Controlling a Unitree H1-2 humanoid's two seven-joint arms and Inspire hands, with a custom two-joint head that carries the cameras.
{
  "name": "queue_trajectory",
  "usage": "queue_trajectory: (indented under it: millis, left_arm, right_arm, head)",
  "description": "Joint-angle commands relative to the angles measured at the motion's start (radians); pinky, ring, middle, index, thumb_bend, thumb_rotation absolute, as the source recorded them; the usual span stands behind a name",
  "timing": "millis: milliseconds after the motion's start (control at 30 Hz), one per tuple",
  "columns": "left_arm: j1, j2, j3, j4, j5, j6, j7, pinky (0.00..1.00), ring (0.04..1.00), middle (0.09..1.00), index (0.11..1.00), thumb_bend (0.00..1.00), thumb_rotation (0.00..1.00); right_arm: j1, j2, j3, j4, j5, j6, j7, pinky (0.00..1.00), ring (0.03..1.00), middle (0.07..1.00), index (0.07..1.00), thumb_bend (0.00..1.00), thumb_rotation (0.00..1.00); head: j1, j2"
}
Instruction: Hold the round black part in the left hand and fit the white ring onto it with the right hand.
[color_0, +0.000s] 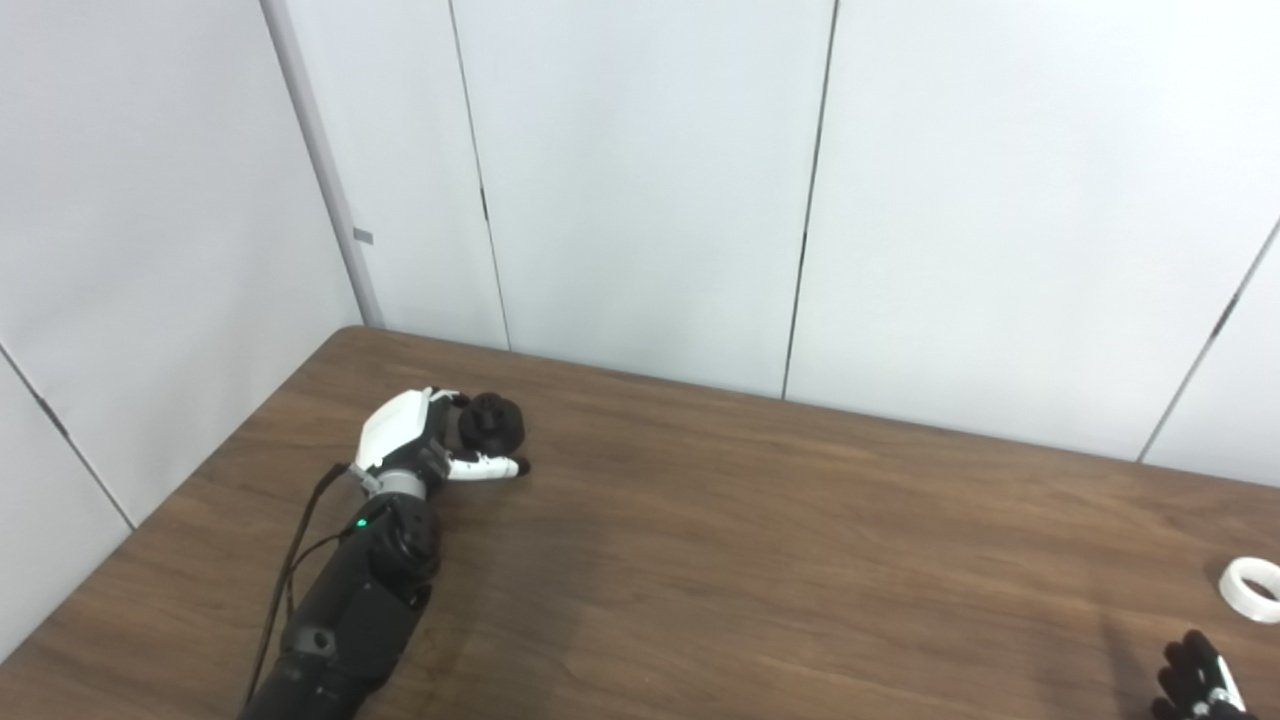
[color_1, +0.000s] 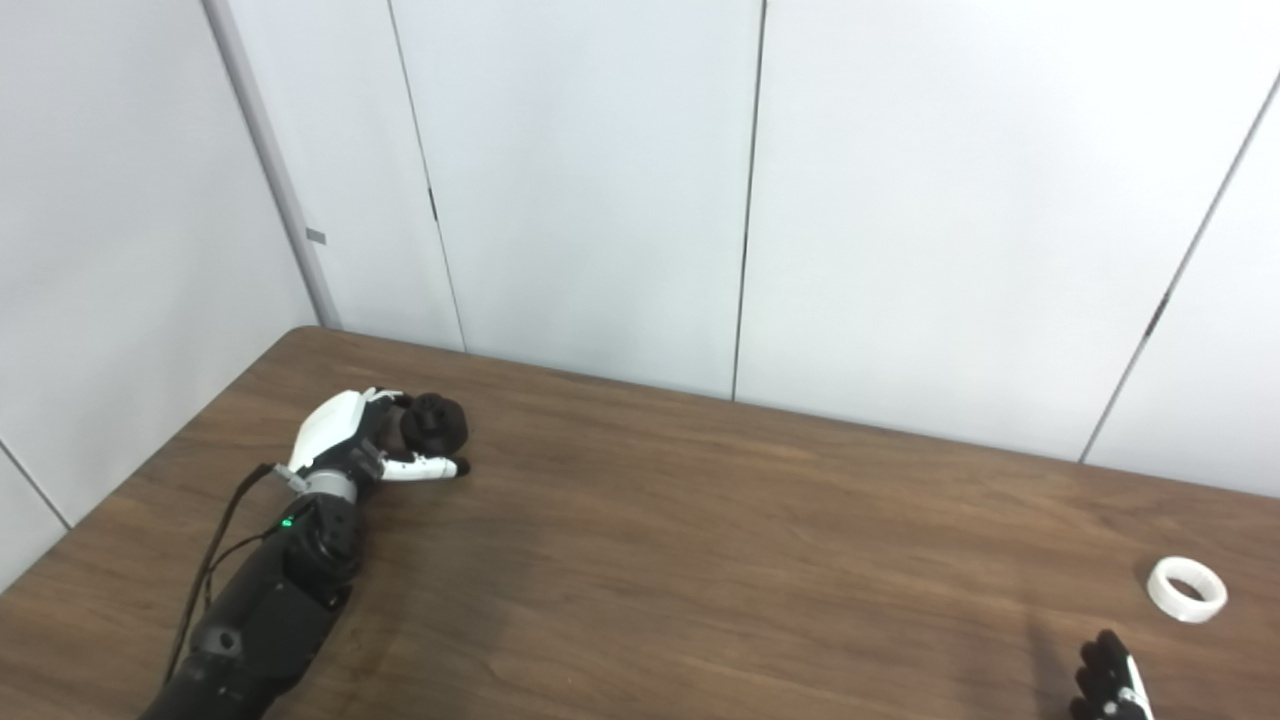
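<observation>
Pale grey wall panels (color_0: 650, 180) with thin dark seams stand behind a dark brown wood-grain table (color_0: 760, 540), which fills the lower half of both views and meets the walls at a corner on the far left.

Near that corner, the left hand (color_0: 415, 440), white-shelled over a black forearm with a small green light at the wrist, lies low on the table. Its fingers (color_0: 445, 400) curl over the far side of the round black part (color_0: 492, 423) and its thumb (color_0: 488, 466) stretches along the near side, so the hand is cupped around the part, though whether it grips it firmly or only brackets it cannot be told. The part is a squat, matt, knob-like piece with a lumpy outline, sitting on the table. A black cable runs beside the forearm.

Well away from the black part, far across the table to the right, the white plastic ring (color_1: 1186, 589) lies flat, smooth and slightly translucent. Just nearer the camera than the ring, only the dark fingertips of the right hand (color_1: 1108, 685) show at the bottom edge; their spread cannot be told, and they are apart from the ring.
</observation>
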Motion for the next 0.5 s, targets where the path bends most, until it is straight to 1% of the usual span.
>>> queue_trajectory:
  millis: [0, 100, 333, 467]
  left_arm:
    - [-0.070, 0.040, 0.000, 0.008, 0.009, -0.024, 0.034, 1.00, 1.000, 0.972, 0.852, 1.00, 0.38]
    - [-0.090, 0.045, -0.011, 0.047, 0.010, -0.026, 0.038, 1.00, 1.000, 0.969, 0.851, 1.00, 0.38]
    - [-0.124, 0.051, -0.025, 0.112, 0.000, -0.032, 0.057, 1.00, 1.000, 0.959, 0.841, 1.00, 0.36]
    - [-0.128, 0.045, -0.017, 0.106, -0.014, -0.032, 0.063, 1.00, 1.000, 0.950, 0.824, 1.00, 0.37]
  right_arm:
    - [0.032, 0.007, 0.006, -0.035, 0.005, 0.002, -0.005, 1.00, 0.998, 0.985, 0.991, 0.61, 1.00]
    - [0.035, 0.009, 0.007, -0.041, 0.005, 0.007, -0.007, 1.00, 0.995, 0.979, 0.986, 0.62, 1.00]
    - [0.037, 0.008, 0.009, -0.046, 0.000, 0.012, -0.010, 1.00, 0.992, 0.979, 0.985, 0.61, 1.00]
    - [0.040, 0.006, 0.010, -0.050, -0.003, 0.016, -0.012, 1.00, 0.996, 0.980, 0.989, 0.61, 1.00]
  head:
    - [0.001, 0.001]
    - [-0.001, 0.001]
    - [-0.001, 0.002]
    - [0.000, 0.004]
